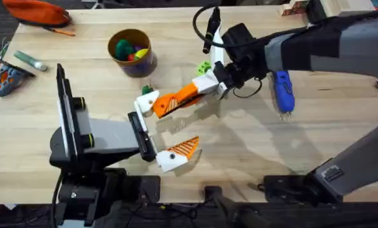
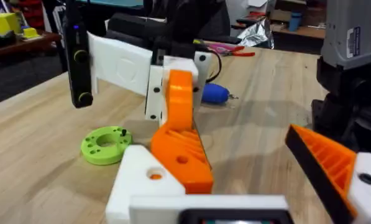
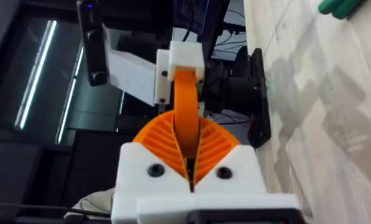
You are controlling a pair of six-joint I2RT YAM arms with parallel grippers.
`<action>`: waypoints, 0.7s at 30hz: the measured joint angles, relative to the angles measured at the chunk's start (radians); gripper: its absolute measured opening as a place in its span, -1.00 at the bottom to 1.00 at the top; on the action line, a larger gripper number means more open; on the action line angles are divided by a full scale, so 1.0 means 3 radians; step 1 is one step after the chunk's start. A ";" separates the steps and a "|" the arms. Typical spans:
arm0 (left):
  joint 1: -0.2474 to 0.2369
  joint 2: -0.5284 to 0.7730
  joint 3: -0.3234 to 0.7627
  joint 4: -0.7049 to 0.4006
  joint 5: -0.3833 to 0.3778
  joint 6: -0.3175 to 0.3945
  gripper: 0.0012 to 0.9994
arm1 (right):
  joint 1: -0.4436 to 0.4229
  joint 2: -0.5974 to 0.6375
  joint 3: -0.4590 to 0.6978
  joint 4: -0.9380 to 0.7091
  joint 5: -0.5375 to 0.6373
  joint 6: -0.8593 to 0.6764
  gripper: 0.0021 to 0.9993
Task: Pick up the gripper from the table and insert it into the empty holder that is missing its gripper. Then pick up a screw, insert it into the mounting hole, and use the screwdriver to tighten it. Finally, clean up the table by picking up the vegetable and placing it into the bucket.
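Gripper (image 1: 176,98) lengthwise toward holder (image 1: 145,102)

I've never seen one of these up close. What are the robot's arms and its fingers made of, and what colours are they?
Both arms are grey and black. The left arm ends in white angular finger mounts, one with an orange ribbed pad. The right arm wears a grey sleeve and trails a black cable. Its fingers are white mounts with dark screws and orange ribbed pads.
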 joint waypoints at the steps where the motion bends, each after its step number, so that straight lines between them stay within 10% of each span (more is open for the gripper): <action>1: 0.0000 0.0000 0.0000 0.0000 -0.0001 -0.0008 0.97 | 0.0000 0.0018 0.0000 0.0007 0.0000 0.0001 -1.00; 21: 0.0000 0.0001 -0.0001 0.0000 -0.0008 -0.0053 0.97 | -0.0001 0.0045 -0.0107 0.0660 0.0001 0.0481 -1.00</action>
